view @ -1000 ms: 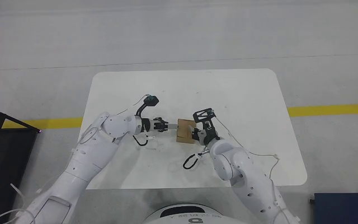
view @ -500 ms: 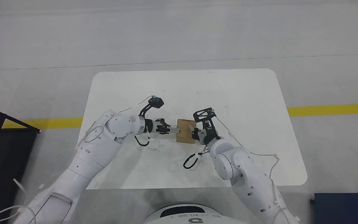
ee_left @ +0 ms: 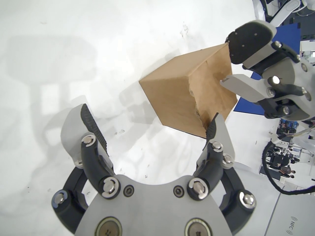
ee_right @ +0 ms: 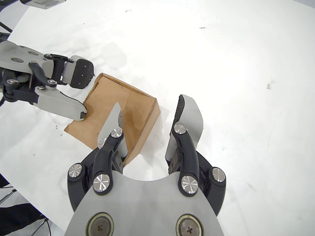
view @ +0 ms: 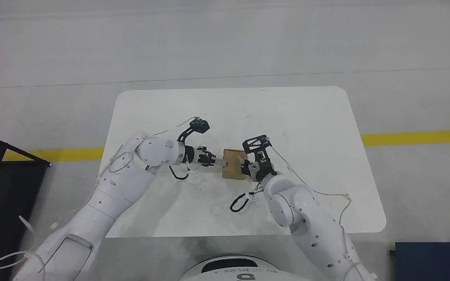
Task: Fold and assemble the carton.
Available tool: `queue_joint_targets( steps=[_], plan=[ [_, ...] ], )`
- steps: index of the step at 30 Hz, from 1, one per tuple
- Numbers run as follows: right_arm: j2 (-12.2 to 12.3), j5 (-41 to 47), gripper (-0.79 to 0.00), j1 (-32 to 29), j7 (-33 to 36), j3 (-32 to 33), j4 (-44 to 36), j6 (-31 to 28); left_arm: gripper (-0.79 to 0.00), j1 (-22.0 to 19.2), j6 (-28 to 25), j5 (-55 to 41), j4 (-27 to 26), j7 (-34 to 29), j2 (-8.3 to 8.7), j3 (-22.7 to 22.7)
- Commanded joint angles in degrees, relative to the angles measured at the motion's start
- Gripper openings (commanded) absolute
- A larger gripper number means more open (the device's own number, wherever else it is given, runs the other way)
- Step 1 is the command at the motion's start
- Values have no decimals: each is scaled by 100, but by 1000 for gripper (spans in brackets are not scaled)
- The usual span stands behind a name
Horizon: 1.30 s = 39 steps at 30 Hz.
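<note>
Small brown cardboard carton (view: pixel 233 166), partly folded, near the middle of the white table (view: pixel 302 119). Looks light, thin-walled and easily creased; best taken by a wall edge. Left gripper (ee_left: pixel 150 115) low at one side, spread wide, one fingertip touching a flap. Right gripper (ee_right: pixel 149 103) opposite, open, straddling a wall, clamping nothing.

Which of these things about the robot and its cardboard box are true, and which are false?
1. The brown carton sits on the white table. True.
2. The left gripper is shut tight. False: its fingers are spread open.
3. The carton lies between the two grippers. True.
4. The right gripper carries the carton in the air. False: it is open, and the carton rests on the table.
</note>
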Motion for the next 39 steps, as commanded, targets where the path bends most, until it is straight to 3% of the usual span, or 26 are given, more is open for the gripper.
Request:
queue_joint_targets(
  steps=[1, 10, 13, 17, 20, 22, 23, 25, 26, 32, 39],
  plan=[
    [3, -14, -317, -53, -70, 24, -62, 12, 0, -10, -17, -41, 31, 55, -8, 4],
    [4, -356, -286, -35, -25, -73, -225, -196, 0, 97, 11, -543, 39, 527, 32, -388],
    [-22, -423, -259, 129, 192, -174, -176, -208, 0, 242, -14, -610, 23, 727, 123, -758],
    [-57, -305, -154, 282, 309, -250, -139, -255, 0, 594, -83, -930, -162, 1015, 253, -1354],
    [-62, -17, -175, 259, 169, -140, -217, -319, 0, 949, -95, -1279, -378, 1225, 328, -1752],
    [-44, 230, -225, 144, -5, 0, -348, -494, 0, 1177, -100, -1372, -548, 1239, 375, -1948],
    [-27, 302, -286, 62, -105, 86, -418, -616, 0, 1292, -93, -1387, -620, 1227, 398, -2027],
    [15, 361, -671, -132, -342, 249, -559, -919, 0, 1491, -98, -1491, -733, 1221, 430, -2160],
    [41, 326, -785, -233, -444, 331, -605, -1085, 0, 1576, -110, -1576, -774, 1242, 438, -2211],
    [115, 260, -785, -594, -687, 544, -580, -1492, 0, 1829, -263, -2083, -881, 1539, 431, -2334],
    [101, 369, -785, -483, -731, 421, -253, -1552, 0, 1803, -222, -2143, -844, 1507, 423, -2294]
  ],
)
